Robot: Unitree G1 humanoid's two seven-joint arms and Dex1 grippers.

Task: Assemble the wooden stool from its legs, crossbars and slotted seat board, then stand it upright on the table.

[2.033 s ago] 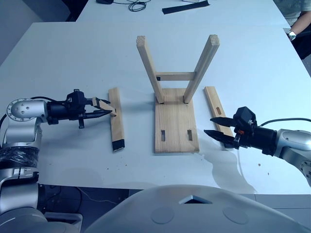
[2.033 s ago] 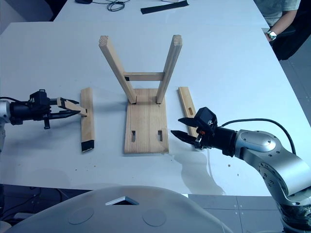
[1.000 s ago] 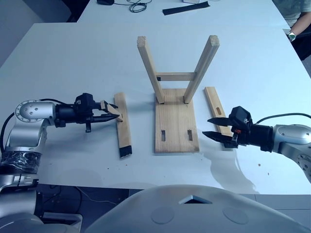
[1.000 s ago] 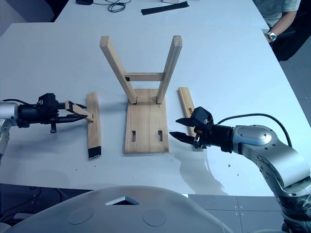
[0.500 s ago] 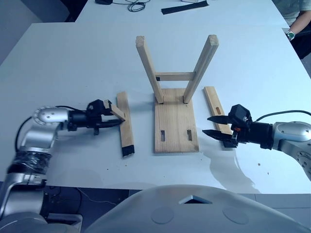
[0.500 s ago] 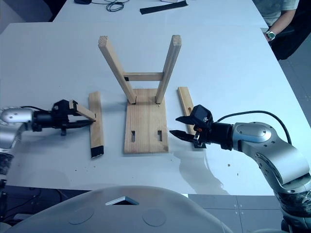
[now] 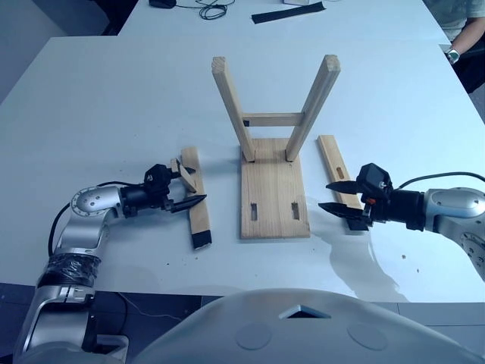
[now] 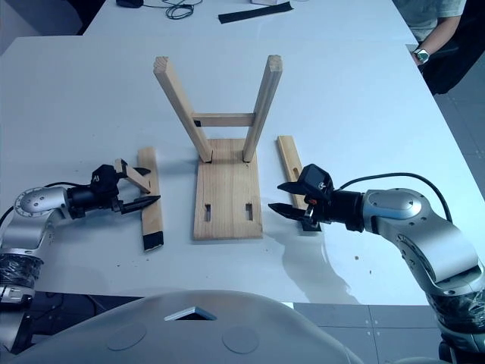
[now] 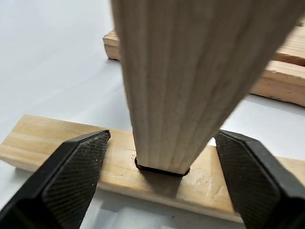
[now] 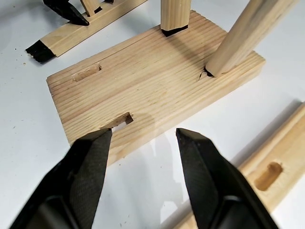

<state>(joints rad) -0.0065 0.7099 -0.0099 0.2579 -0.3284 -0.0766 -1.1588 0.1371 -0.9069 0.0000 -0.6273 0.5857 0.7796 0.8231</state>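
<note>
The board (image 7: 274,174) lies flat mid-worktop (image 7: 114,91). Two upright legs (image 7: 232,106) stand in its far slots, joined by a crossbar (image 7: 274,119). Its two near slots (image 7: 255,211) are open.

Left of the board a loose leg (image 7: 198,216) with a black near end lies flat, roughly parallel to the board. A short crossbar (image 9: 190,71) is set with one end in this leg's slot and tilts up and away from the board. The left pincer (image 9: 162,135) sits low at this joint, its fingers (image 9: 76,176) apart on either side of the short crossbar with a gap on each side.

Right of the board a second loose leg (image 7: 330,159) lies flat, slot upward. The right pincer (image 7: 324,196) hangs over its near end, just beside the board's near right corner, fingers (image 10: 90,167) spread and holding nothing.

Beyond the board, at the worktop's far edge, lie a black strip (image 7: 289,12) and cables (image 7: 214,9).
</note>
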